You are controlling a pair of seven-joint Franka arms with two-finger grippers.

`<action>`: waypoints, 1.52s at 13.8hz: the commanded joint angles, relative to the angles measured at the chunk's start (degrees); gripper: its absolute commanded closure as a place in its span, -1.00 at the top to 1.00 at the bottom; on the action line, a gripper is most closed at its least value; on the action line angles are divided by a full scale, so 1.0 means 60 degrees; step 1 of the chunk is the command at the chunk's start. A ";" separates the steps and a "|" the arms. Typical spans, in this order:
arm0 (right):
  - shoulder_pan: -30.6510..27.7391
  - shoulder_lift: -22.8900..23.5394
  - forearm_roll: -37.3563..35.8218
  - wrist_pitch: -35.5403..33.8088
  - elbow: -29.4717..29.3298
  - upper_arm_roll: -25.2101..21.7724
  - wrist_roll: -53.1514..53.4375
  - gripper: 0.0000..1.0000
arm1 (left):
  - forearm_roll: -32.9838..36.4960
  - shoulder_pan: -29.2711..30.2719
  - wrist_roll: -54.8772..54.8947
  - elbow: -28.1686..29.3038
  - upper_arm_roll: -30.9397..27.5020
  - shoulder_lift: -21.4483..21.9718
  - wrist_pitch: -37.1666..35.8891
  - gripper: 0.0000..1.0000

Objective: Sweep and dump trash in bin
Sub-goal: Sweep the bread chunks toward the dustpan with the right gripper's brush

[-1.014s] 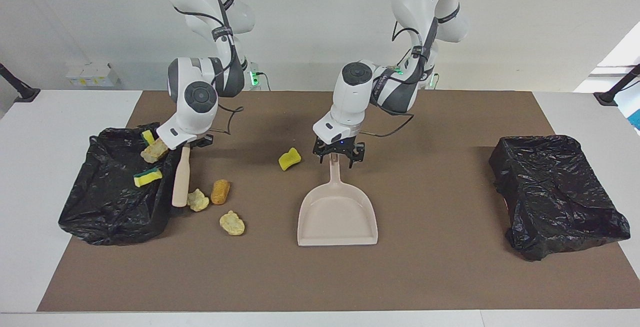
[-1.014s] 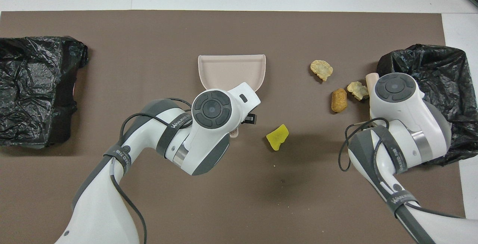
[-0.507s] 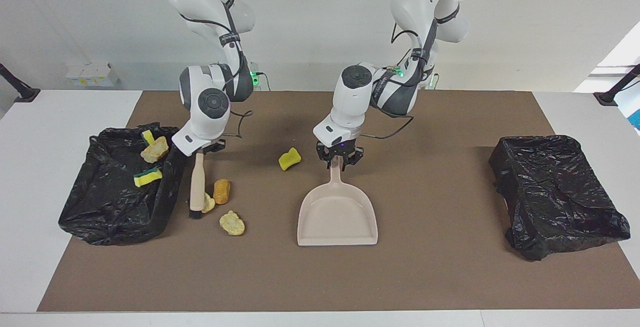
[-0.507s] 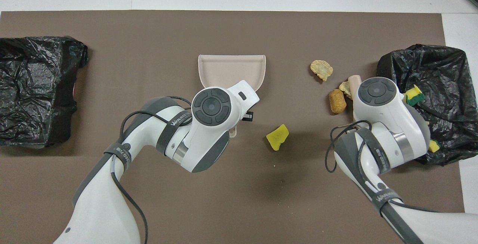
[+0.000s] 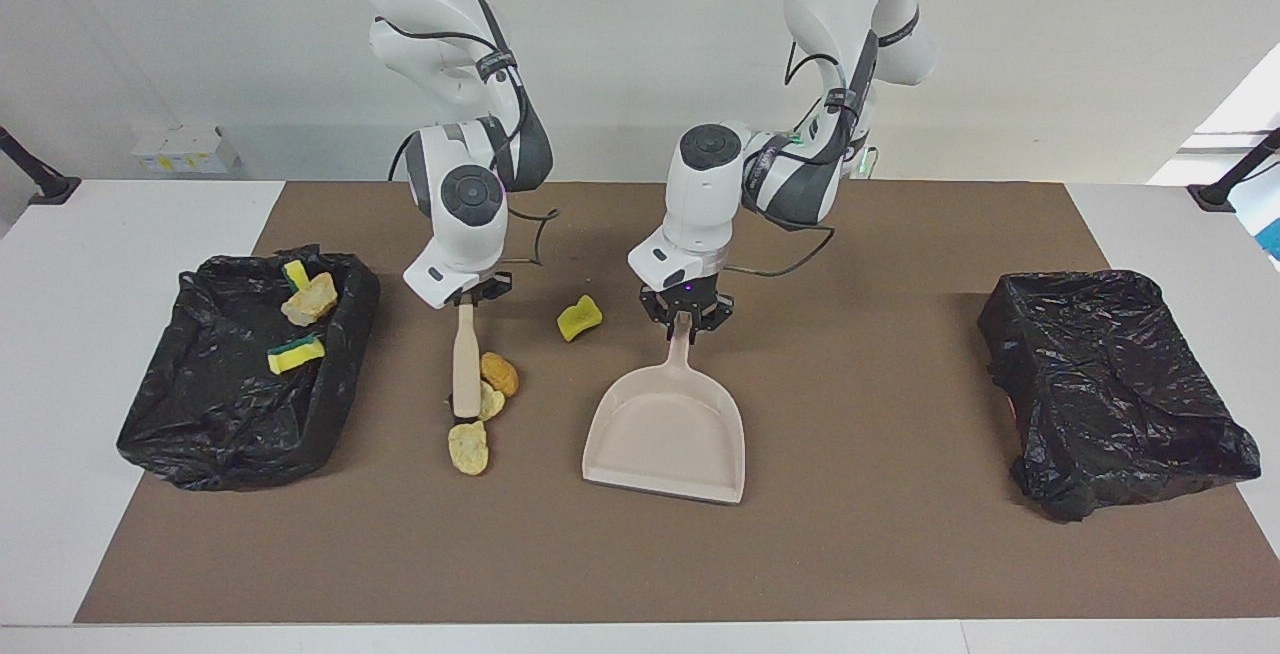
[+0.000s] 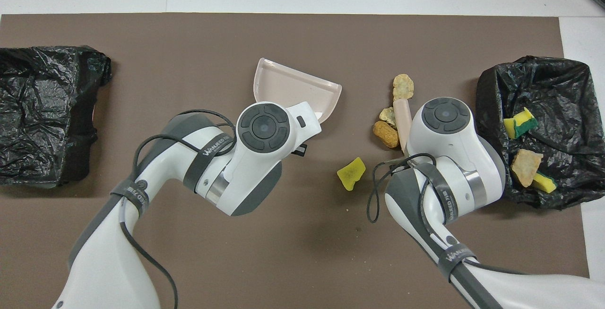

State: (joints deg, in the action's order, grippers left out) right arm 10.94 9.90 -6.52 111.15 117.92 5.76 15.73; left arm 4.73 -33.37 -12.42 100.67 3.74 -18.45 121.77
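My right gripper is shut on the beige brush, which stands on its bristles on the mat. Against the brush lie three bits of trash: an orange-brown lump, a pale lump and a pale yellow lump. A yellow sponge piece lies alone between brush and dustpan. My left gripper is shut on the handle of the beige dustpan, whose mouth is angled toward the trash. In the overhead view both wrists hide the fingers; the dustpan and brush show.
A black-bagged bin at the right arm's end of the table holds sponge pieces and a beige chunk. Another black bag sits at the left arm's end. A brown mat covers the table.
The right gripper swept the brush away from the bin toward the dustpan, pushing the lumps along. The left gripper closed on the dustpan handle and turned the pan slightly.
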 commanded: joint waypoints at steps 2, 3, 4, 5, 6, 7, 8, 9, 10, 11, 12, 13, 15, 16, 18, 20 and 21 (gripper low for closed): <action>0.0314 0.0211 0.1057 -0.0037 -0.0404 0.0036 0.0334 -1.00 | 0.0178 0.0331 0.2665 0.0081 0.0007 0.0496 -0.1046 -1.00; 0.0329 0.0196 0.1029 -0.0183 -0.0551 0.0036 0.0642 -1.00 | 0.0207 0.0405 0.3308 0.0081 0.0007 0.0540 -0.1105 -1.00; 0.0300 0.0196 0.0913 -0.0533 -0.0741 0.0022 0.0645 -1.00 | 0.0294 0.0493 0.4272 0.0081 0.0007 0.0555 -0.1149 -1.00; 0.0199 0.0196 0.0796 -0.0913 -0.0989 -0.0007 0.0646 -1.00 | 0.0368 0.0595 0.5340 0.0081 0.0007 0.0555 -0.1193 -1.00; 0.0140 0.0196 0.0403 -0.1294 -0.1253 -0.0037 0.0617 -1.00 | 0.0383 0.0654 0.6105 0.0110 0.0007 0.0555 -0.1266 -1.00; 0.0095 0.0196 -0.0196 -0.1646 -0.1502 -0.0023 0.0616 -1.00 | 0.0383 0.0742 0.6649 0.0111 0.0007 0.0555 -0.1296 -1.00; 0.0095 0.0211 -0.0782 -0.1867 -0.1664 -0.0008 0.0602 -1.00 | 0.0383 0.0858 0.7205 0.0111 0.0007 0.0555 -0.1311 -1.00; 0.0095 0.0225 -0.1469 -0.1884 -0.1666 -0.0008 0.0457 -1.00 | 0.0383 0.0947 0.8023 0.0111 0.0007 0.0541 -0.1325 -1.00; 0.0037 0.0254 -0.1969 -0.1840 -0.1666 -0.0022 0.0136 -1.00 | 0.0383 0.0991 0.8814 0.0125 0.0007 0.0540 -0.1369 -1.00; -0.0210 0.0342 -0.2496 -0.1680 -0.1666 -0.0022 -0.0244 -1.00 | 0.0398 0.1006 0.9417 0.0140 0.0007 0.0555 -0.1558 -1.00; -0.0517 0.0401 -0.2878 -0.1360 -0.1651 -0.0008 -0.0611 -1.00 | 0.0470 0.1006 0.9698 0.0169 -0.0022 0.0584 -0.1632 -1.00; -0.0825 0.0474 -0.3085 -0.0936 -0.1636 -0.0022 -0.1136 -1.00 | 0.0703 0.0992 0.9875 0.0256 -0.0022 0.0657 -0.1648 -1.00; -0.1090 0.0781 -0.3583 -0.0320 -0.1666 -0.0022 -0.1609 -1.00 | 0.0852 0.0991 1.0970 0.0636 -0.0022 0.0876 -0.1736 -1.00; -0.1150 0.0956 -0.3556 -0.0099 -0.1666 -0.0008 -0.1610 -1.00 | 0.0866 0.0977 1.1048 0.0957 -0.0022 0.1037 -0.1591 -1.00; -0.1063 0.1075 -0.3207 0.0151 -0.1550 0.0021 -0.1596 -1.00 | 0.0867 0.0890 1.1063 0.1441 -0.0022 0.1272 -0.1269 -1.00; -0.0931 0.1017 -0.2388 0.0167 -0.1446 0.0065 -0.1654 -1.00 | 0.0852 0.0860 1.1049 0.1925 -0.0008 0.1535 -0.1092 -1.00; -0.0872 0.0987 -0.2051 0.0181 -0.1402 0.0066 -0.1814 -1.00 | 0.0852 0.0860 1.1034 0.2174 -0.0008 0.1652 -0.1062 -1.00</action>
State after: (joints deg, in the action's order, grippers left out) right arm 5.42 16.58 -22.57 111.68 109.23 5.82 7.08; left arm 8.76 -27.65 52.78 107.71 3.95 -12.46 113.57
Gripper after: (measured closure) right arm 0.740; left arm 0.678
